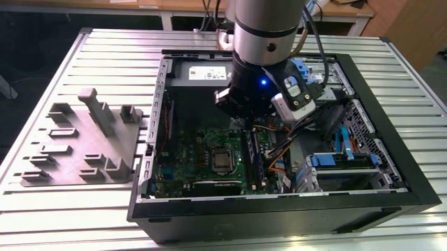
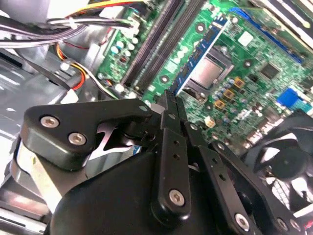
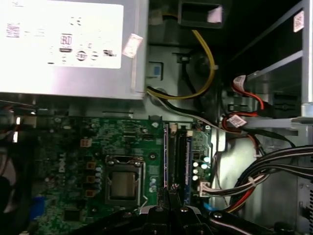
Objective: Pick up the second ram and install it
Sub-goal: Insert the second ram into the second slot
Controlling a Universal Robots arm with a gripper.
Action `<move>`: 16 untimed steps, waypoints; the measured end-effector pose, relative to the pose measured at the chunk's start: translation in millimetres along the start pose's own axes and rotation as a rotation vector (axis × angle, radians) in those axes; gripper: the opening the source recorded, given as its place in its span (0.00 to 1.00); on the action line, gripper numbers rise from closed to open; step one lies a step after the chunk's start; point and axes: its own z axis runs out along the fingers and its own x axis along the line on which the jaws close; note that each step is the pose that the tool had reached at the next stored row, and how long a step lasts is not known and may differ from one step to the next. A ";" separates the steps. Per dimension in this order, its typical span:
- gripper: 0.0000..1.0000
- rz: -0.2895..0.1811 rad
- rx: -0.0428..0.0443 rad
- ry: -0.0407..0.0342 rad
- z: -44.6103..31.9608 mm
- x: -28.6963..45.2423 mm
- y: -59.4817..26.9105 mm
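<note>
My gripper [image 1: 246,124] hangs inside the open computer case, low over the green motherboard [image 1: 185,157]. In both wrist views its black fingers [image 2: 168,100] are pressed together, and I see nothing between them. The fingertips [image 3: 171,188] sit at one end of the long black memory slots [image 2: 156,41]. A thin dark stick, the ram [image 3: 168,152], stands edge-on in the slot right under the tips, also seen from outside [image 1: 254,157]. Whether the tips touch it I cannot tell.
The grey holder tray [image 1: 77,141] with upright blocks lies on the slatted table at the exterior view's left. The processor socket [image 3: 122,183] sits beside the slots. Cable bundles [image 3: 264,171], a silver power supply [image 3: 63,44] and a blue drive cage [image 1: 342,162] crowd the case.
</note>
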 end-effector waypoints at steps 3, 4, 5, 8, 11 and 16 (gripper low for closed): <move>0.11 0.000 0.0001 0.0000 4.6 -6.5 -0.5; 0.11 0.000 0.0000 0.0000 6.4 -7.0 -0.6; 0.11 0.000 -0.0001 0.0000 8.2 -7.2 -0.7; 0.11 0.001 0.0001 0.0000 13.6 -7.1 -1.1; 0.11 0.002 0.0002 -0.0001 19.0 -7.0 -2.3; 0.11 0.014 0.0007 -0.0006 27.0 -6.7 -5.9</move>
